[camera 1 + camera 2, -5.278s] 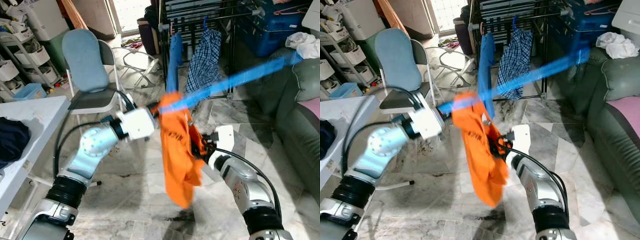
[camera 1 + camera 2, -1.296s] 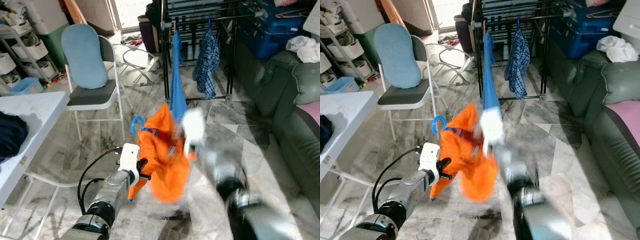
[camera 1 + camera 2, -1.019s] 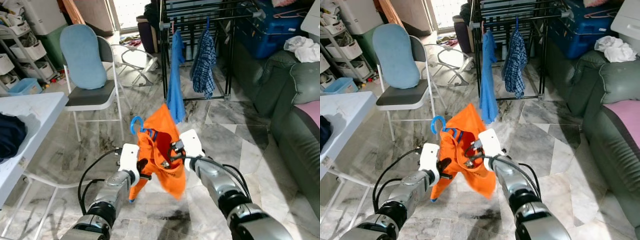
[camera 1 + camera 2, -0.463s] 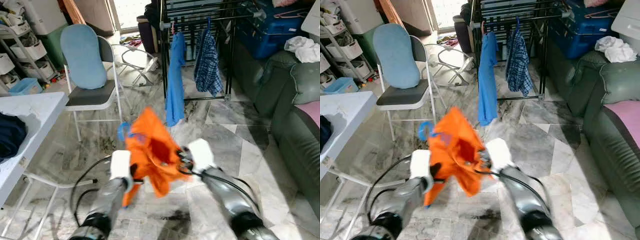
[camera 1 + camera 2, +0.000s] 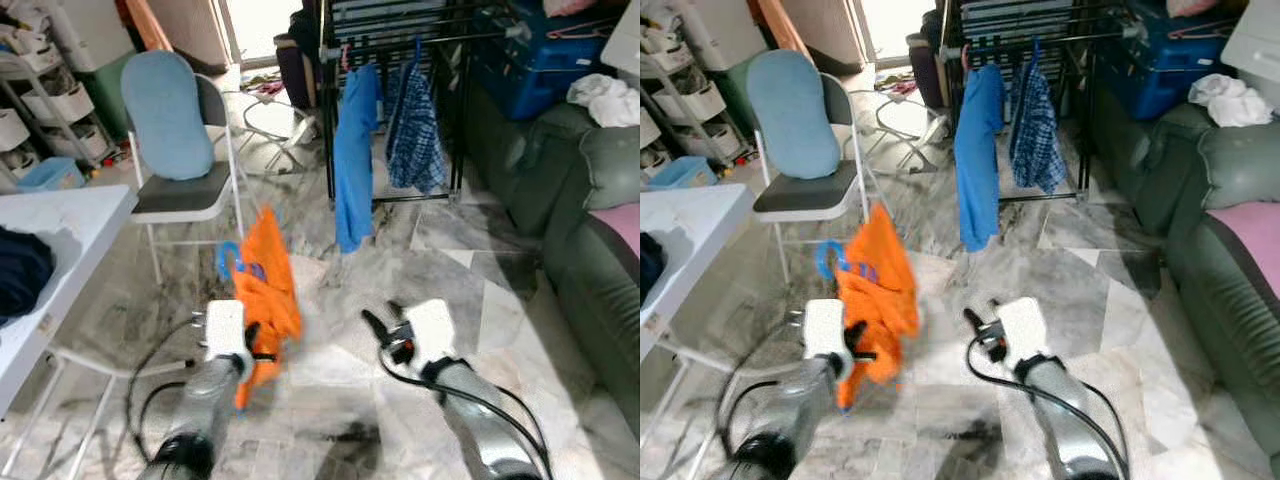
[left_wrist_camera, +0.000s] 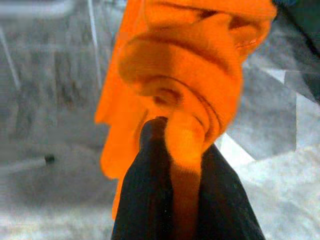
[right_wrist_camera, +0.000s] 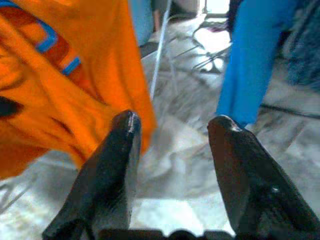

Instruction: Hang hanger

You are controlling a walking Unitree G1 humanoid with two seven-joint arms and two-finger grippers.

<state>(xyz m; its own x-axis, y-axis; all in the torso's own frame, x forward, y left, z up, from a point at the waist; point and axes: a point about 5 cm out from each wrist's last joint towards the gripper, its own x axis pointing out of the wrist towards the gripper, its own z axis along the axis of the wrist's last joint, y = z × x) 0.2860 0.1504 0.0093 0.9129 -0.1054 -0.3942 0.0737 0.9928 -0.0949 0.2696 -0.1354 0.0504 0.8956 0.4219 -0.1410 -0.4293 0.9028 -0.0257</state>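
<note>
An orange shirt (image 5: 268, 290) on a blue hanger (image 5: 228, 262) hangs low over the floor, left of centre. My left gripper (image 5: 258, 352) is shut on a fold of the orange shirt (image 6: 185, 65), the cloth bunched between its fingers (image 6: 150, 170). My right gripper (image 5: 378, 325) stands open and holds nothing, a little to the right of the shirt; its wrist view has the orange shirt (image 7: 65, 100) close beside one finger (image 7: 117, 165). Beyond stands a black clothes rack (image 5: 420, 30) with a blue shirt (image 5: 352, 150) and a checked shirt (image 5: 410, 130) hanging on it.
A folding chair with a blue cushion (image 5: 180, 150) stands at the left, and a white table (image 5: 60, 220) with dark clothing is nearer. A green sofa (image 5: 600, 220) runs along the right. Marble floor (image 5: 470, 260) lies between me and the rack.
My right gripper has let go of the orange shirt and drawn away to the right. The shirt now hangs from the left gripper alone, further left.
</note>
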